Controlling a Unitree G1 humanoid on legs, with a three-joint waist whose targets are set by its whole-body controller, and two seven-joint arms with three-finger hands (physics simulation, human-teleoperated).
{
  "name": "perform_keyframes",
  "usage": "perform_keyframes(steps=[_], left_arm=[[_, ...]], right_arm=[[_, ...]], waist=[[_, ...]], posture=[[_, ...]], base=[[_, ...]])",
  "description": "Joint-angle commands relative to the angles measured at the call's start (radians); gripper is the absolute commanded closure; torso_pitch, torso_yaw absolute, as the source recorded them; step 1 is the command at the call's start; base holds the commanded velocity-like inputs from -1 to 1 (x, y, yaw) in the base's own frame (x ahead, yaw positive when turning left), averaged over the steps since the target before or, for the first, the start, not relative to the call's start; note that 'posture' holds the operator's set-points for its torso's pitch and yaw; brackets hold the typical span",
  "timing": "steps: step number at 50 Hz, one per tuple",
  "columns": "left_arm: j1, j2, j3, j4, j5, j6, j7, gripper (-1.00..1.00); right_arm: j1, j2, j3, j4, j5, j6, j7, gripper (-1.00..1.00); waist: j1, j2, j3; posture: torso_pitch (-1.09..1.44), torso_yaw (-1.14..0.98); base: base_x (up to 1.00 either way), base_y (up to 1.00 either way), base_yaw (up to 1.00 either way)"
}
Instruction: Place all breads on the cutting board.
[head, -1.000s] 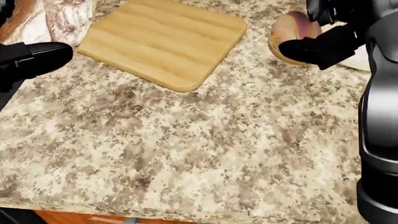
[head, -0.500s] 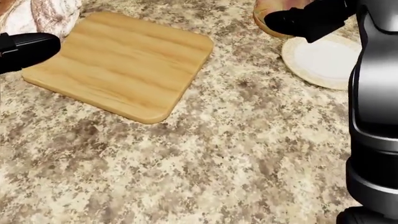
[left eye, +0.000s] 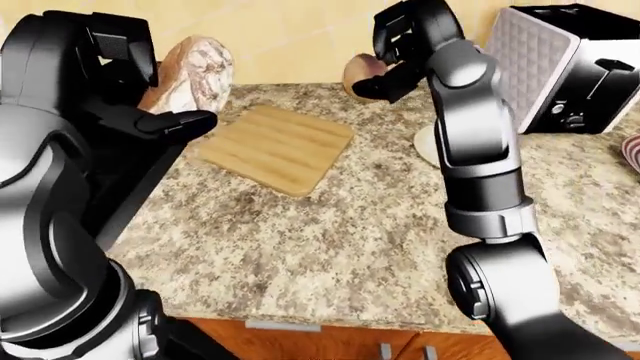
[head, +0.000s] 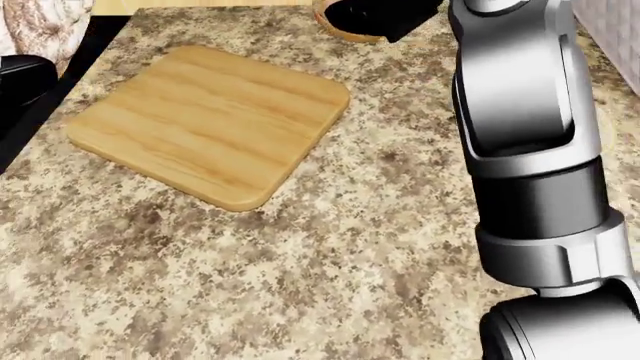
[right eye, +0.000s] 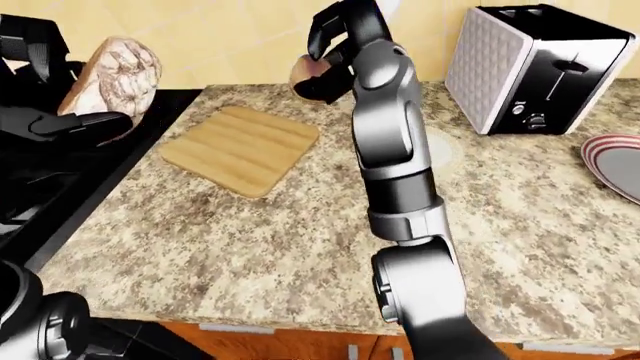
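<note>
we see a speckled counter (right eye: 250, 240) carrying a board (right eye: 240, 149), a toaster (right eye: 535, 67), and a striped plate (right eye: 612, 160).

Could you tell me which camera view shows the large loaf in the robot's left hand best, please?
The right-eye view: the loaf shows nearly whole above the left hand. The left-eye view shows it partly hidden behind the left arm. The head view catches only a corner of it at the top left edge.
</note>
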Motion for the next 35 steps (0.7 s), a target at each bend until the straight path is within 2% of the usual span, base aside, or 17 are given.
perform_keyframes(steps=[1,3,5,7,10,17,35], left_arm=[[-0.022,0.007,0.004,-0.001,0.0,-0.018,0.008,1.0],[-0.019,0.006,0.004,0.001,-0.004,-0.023,0.013,1.0],[-0.015,0.005,0.005,0.006,-0.008,-0.032,0.017,1.0],[-0.016,0.008,0.007,0.005,-0.012,-0.03,0.018,1.0],[-0.019,0.012,0.007,0.003,-0.018,-0.024,0.021,1.0],[-0.021,0.021,0.01,0.0,-0.029,-0.019,0.026,1.0],[-0.021,0.033,0.02,0.007,-0.051,-0.023,0.036,1.0]], right_arm=[[-0.034,-0.001,-0.002,-0.016,0.004,-0.036,-0.011,1.0],[-0.037,0.004,0.001,-0.002,0.005,-0.045,-0.016,1.0],[-0.039,0.007,0.002,0.006,0.006,-0.05,-0.018,1.0],[-0.043,0.011,0.002,0.017,0.008,-0.057,-0.021,1.0],[-0.049,0.022,0.008,0.025,0.009,-0.06,-0.023,1.0],[-0.064,0.043,0.014,0.084,0.016,-0.096,-0.041,1.0],[-0.088,0.125,0.054,0.261,0.014,-0.196,-0.059,1.0]], waist=[[-0.015,-0.007,-0.005],[-0.026,0.043,-0.016],[-0.024,0.023,0.005],[-0.026,0.008,-0.004],[-0.018,-0.013,-0.004],[-0.007,-0.007,-0.007],[-0.016,0.003,-0.007]], posture=[[0.0,0.0],[0.0,0.0],[0.0,0.0],[0.0,0.0],[0.0,0.0],[0.0,0.0],[0.0,0.0]], base=[[0.0,0.0,0.0],[0.0,0.0,0.0],[0.0,0.0,0.0],[0.0,0.0,0.0],[0.0,0.0,0.0],[0.0,0.0,0.0],[0.0,0.0,0.0]])
